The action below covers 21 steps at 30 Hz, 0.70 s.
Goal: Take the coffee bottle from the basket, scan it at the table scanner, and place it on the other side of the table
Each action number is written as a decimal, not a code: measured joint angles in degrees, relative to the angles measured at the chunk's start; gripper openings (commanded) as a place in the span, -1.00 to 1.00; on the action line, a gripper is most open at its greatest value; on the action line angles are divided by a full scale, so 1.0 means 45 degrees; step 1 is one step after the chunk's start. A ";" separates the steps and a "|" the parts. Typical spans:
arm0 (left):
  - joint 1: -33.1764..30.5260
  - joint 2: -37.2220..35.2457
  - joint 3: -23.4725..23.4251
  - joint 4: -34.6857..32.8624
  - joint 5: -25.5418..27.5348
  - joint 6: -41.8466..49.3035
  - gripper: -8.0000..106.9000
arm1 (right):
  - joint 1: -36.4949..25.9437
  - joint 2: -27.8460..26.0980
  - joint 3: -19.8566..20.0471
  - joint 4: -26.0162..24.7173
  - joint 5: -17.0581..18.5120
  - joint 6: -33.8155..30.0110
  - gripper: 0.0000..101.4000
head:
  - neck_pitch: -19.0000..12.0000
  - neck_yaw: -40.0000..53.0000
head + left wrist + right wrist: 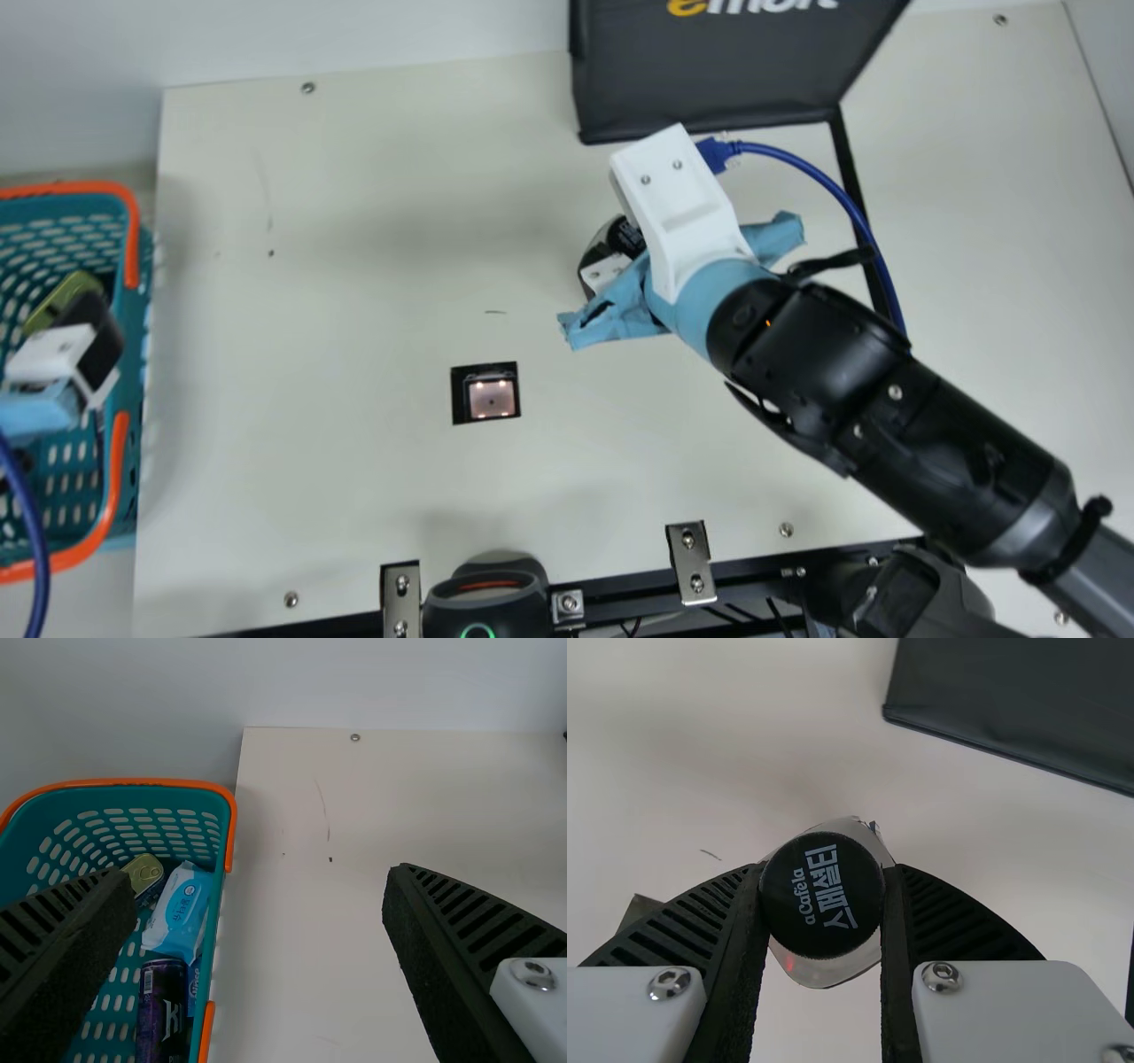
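Your black ribbed right gripper (824,879) is squeezing the shiny coffee bottle (819,973) by its round black lid (822,896). If that lid is slipping, the bottle is tipping. Near it, a flat black panel (718,75) is risking a bump. Farther off, your black left gripper (261,877) is hanging open by the teal plastic basket (190,784).

Right arm (850,381) is slanting in from main view's lower right; right gripper (620,244) is pointing down, fingers (957,926) clamping. Left gripper (58,354) is hanging at far left, fingers (469,939) standing wide apart.
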 measured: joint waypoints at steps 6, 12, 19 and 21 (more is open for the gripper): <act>0.0000 0.0000 0.0000 0.0000 0.0000 0.0000 0.71 | -0.1934 -0.0486 0.0395 0.0796 -0.0071 -0.1082 -1.00 | 0.0000 -0.1699; 0.0000 0.0000 0.0000 0.0000 0.0000 0.0000 0.71 | -0.4510 -0.0906 0.0788 0.1860 -0.0252 -0.2738 -1.00 | 0.0000 -0.2031; 0.0000 0.0000 0.0000 0.0000 0.0000 0.0000 0.71 | -0.7806 -0.0799 0.0805 0.3348 -0.0531 -0.5186 -1.00 | 0.0000 -0.2012; 0.0000 0.0000 0.0000 0.0000 0.0000 0.0000 0.71 | -0.8813 -0.0613 0.0678 0.3884 -0.0677 -0.5992 -1.00 | 0.0000 -0.2012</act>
